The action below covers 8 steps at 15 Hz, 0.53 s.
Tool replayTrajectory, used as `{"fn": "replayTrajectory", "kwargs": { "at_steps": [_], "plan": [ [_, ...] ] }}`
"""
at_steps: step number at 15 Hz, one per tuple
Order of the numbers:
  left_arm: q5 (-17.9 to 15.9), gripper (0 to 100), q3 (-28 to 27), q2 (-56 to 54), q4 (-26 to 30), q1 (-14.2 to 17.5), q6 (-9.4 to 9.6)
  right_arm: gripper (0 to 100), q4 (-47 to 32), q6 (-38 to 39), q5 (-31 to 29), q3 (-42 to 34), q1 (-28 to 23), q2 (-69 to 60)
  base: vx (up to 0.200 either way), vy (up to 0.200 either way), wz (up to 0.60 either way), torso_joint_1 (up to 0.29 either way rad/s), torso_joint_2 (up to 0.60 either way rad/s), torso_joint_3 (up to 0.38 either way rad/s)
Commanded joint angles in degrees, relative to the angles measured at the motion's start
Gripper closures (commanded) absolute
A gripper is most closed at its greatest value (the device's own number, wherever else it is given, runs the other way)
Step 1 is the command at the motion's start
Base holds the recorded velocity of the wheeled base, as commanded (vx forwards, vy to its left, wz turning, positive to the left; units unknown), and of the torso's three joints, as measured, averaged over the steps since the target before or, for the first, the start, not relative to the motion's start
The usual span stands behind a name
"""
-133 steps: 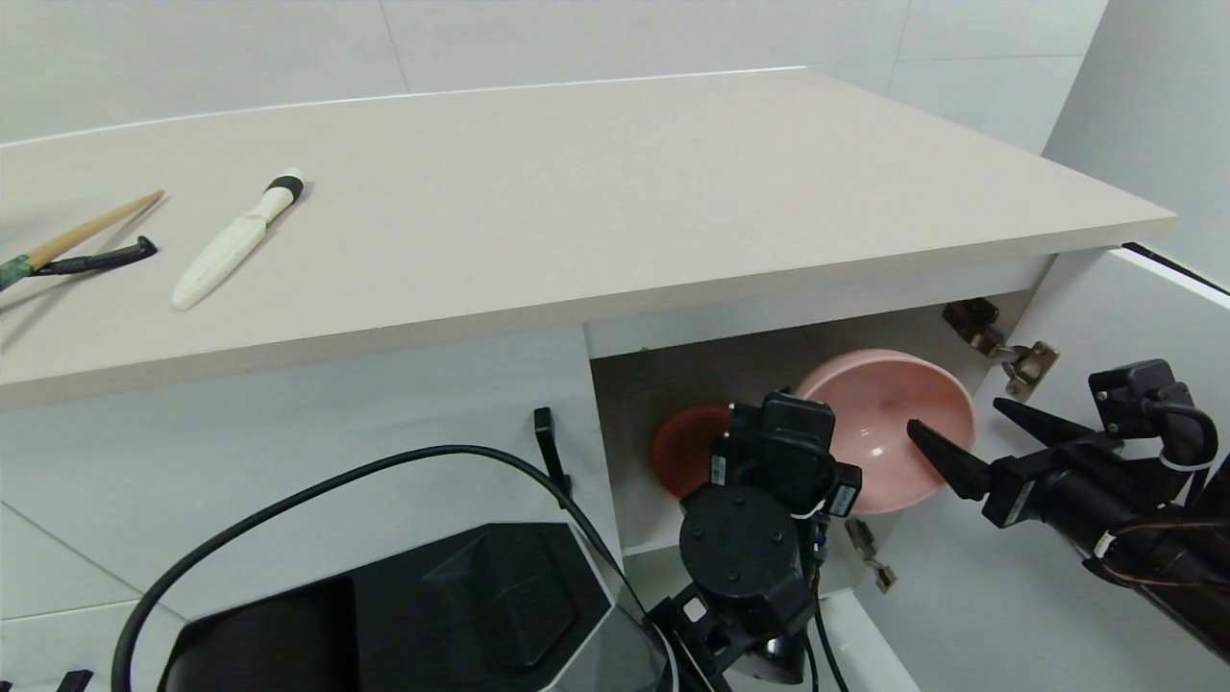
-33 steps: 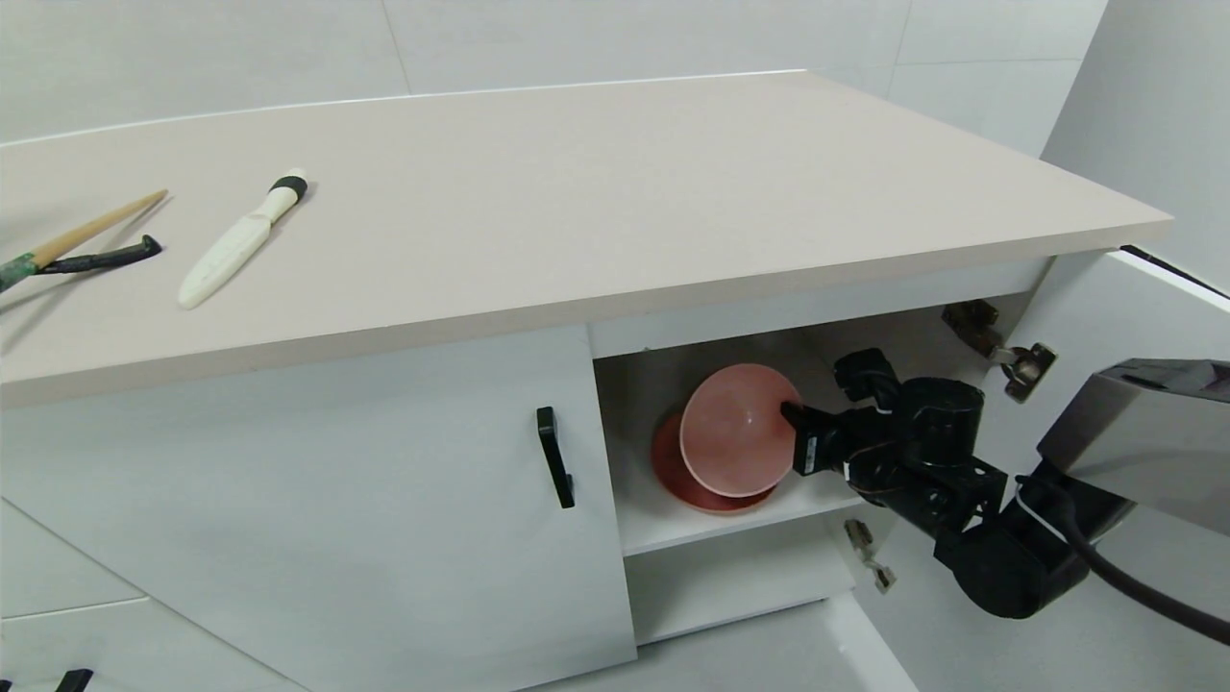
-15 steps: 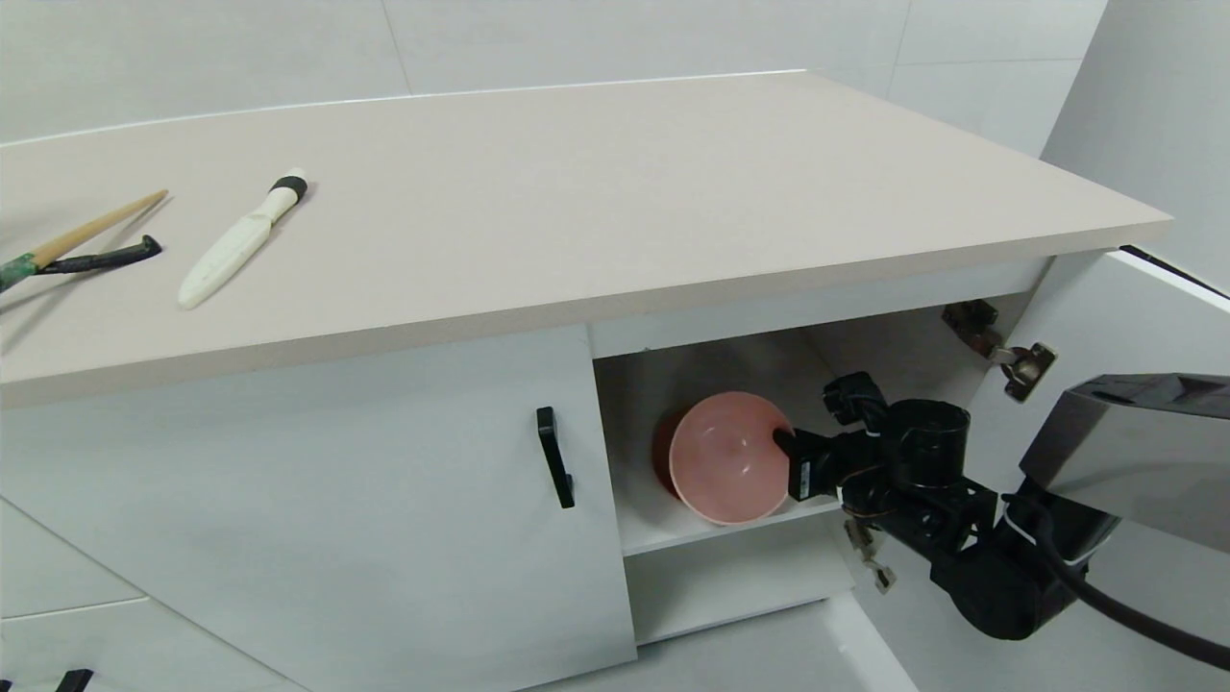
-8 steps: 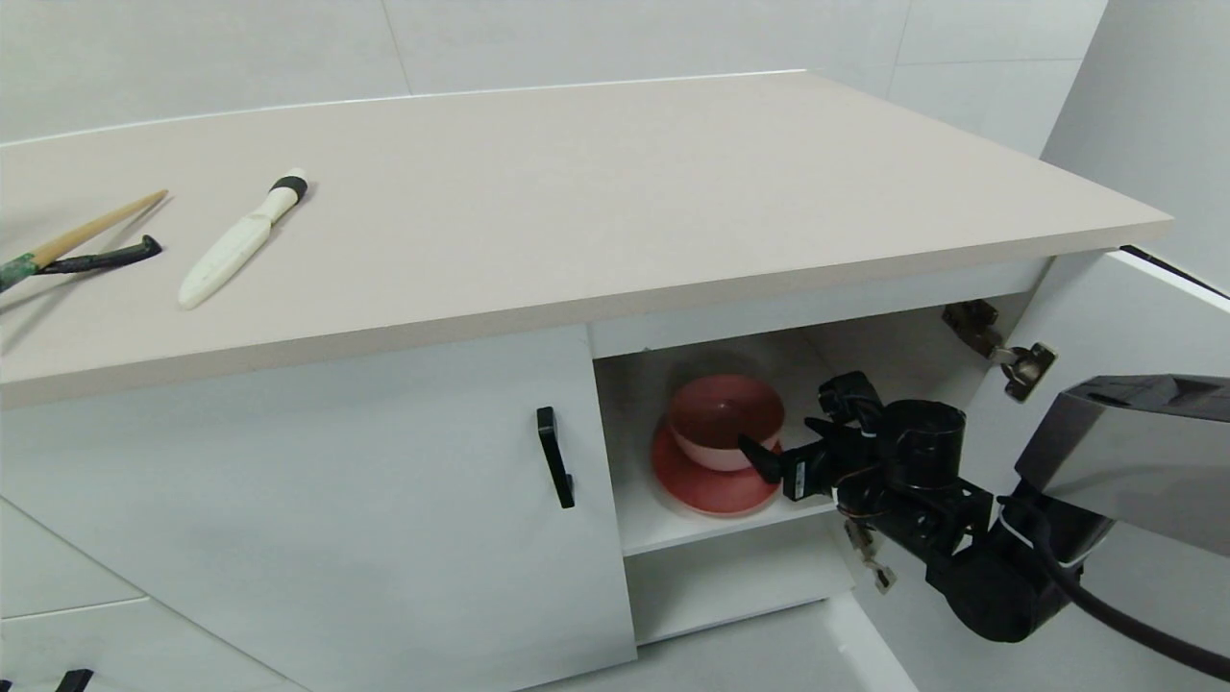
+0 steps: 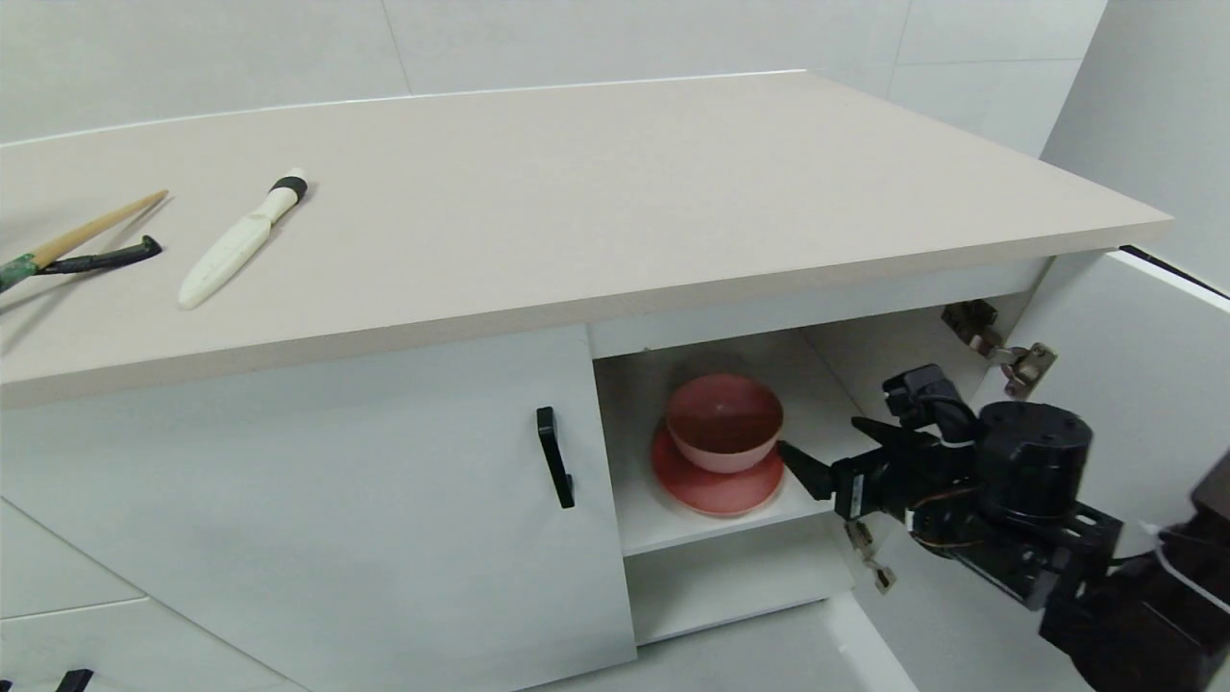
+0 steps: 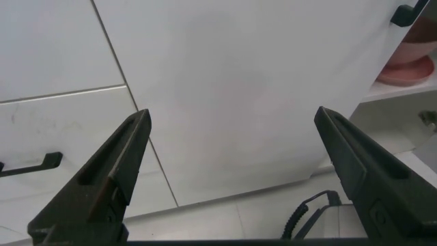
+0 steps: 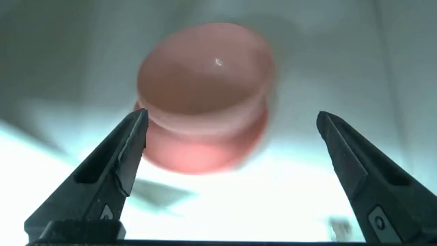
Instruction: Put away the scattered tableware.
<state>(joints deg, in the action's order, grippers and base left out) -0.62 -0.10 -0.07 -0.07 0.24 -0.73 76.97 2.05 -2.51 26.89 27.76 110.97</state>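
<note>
— Where is the right gripper (image 5: 824, 442)?
— Just outside the open cupboard (image 5: 865, 356). Its jaws are spread wide and hold nothing, and the tips are apart from the bowl (image 5: 724, 421).
— And the bowl?
— Upright on a red plate (image 5: 716, 490), near the front edge of the upper shelf (image 5: 663, 527).
— The left gripper (image 6: 231, 115)?
— Also wide open and empty, facing the closed cupboard door (image 6: 239, 82).
— Anything on the worktop (image 5: 625, 173)?
— A white knife (image 5: 235, 245) lies toward its left edge. A wooden stick (image 5: 91, 229) and a black-handled tool (image 5: 101, 258) lie right at that edge.
</note>
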Motion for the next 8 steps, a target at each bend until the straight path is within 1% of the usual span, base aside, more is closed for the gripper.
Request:
{"fn": "replayTrajectory", "kwargs": {
  "at_steps": [1,3,4,6,7,8],
  "plan": [
    [0.09,0,0.01,0.07,-0.01,0.02,-0.67,0,0.02,0.06,-0.04,-12.21,-0.25,-16.4,0.0,0.0,0.0,0.0,0.0,0.0],
    [0.18,0,0.01,0.07,-0.01,0.02,-0.76,0,0.02,-0.03,0.31,-18.54,-1.74,-22.64,0.0,0.0,0.0,0.0,0.0,0.0],
    [0.18,0,0.01,0.07,-0.01,0.02,-0.76,0,0.02,-0.11,0.31,-20.48,-2.09,-24.4,0.0,0.0,0.0,0.0,0.0,0.0],
    [0.89,0,0.01,0.07,-0.01,0.02,-1.2,0,-0.07,-0.29,0.49,-24.61,-4.29,-28.88,-0.2,0.0,0.0,0.01,0.0,0.005],
    [0.89,0,-0.08,0.07,-0.01,0.02,-1.2,0,-0.15,-0.91,0.49,-25.66,-4.64,-29.85,-0.2,0.0,0.0,0.002,0.0,0.007],
    [0.8,0,0.01,0.07,-0.01,0.02,-1.11,0,-0.95,-1.34,0.49,-26.8,-6.14,-32.05,-0.2,0.0,0.0,-0.002,0.01,0.007]
  ]
}}
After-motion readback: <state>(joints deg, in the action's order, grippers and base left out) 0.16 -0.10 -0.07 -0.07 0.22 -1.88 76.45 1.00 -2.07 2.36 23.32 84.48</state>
